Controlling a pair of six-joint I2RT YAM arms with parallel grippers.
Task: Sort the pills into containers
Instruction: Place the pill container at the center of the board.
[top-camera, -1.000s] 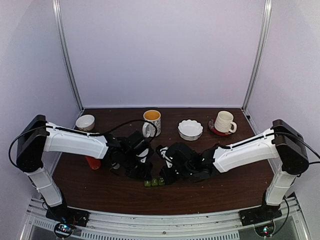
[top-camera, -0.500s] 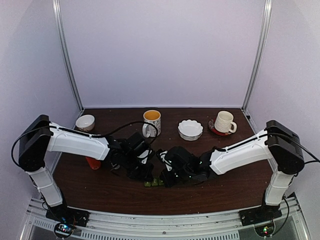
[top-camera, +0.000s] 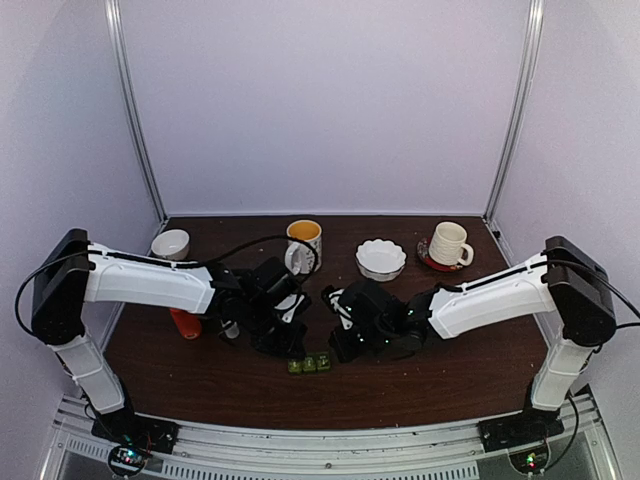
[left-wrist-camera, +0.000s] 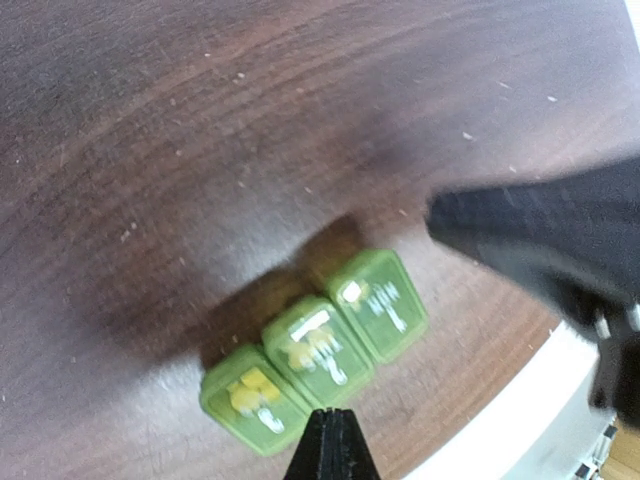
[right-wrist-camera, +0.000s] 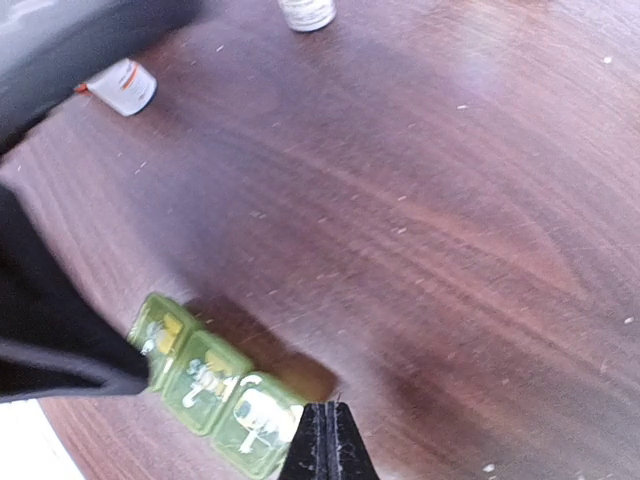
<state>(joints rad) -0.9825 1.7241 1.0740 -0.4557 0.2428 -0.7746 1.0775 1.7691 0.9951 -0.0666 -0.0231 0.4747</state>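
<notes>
1. Green, see-through plastic: the pill box is a short strip of three square cells. It lies flat on the dark wooden surface, just ahead of the tips of the left hand and just off to one side of the right hand, so it sits between the two
2. Both hands are pinched fully together, each pair of fingers meeting in a point with nothing between them
3. By its look the box should be light, stiff and smooth. A nudge would likely send it skidding over the polished wood, and pressure on a lid might spring it open
4. The best hold, in my judgement, is across the narrow width at the middle cell, with a finger on each long side wall. One hand could steady an end while the other works
5. Yellow shapes show at the lids of the cells; I cannot tell whether they are pills or print
6. White marks are printed on each lid, too blurred to read
7. A white bottle with an orange-red band lies well beyond the right hand; no brand or word on it can be read
</notes>
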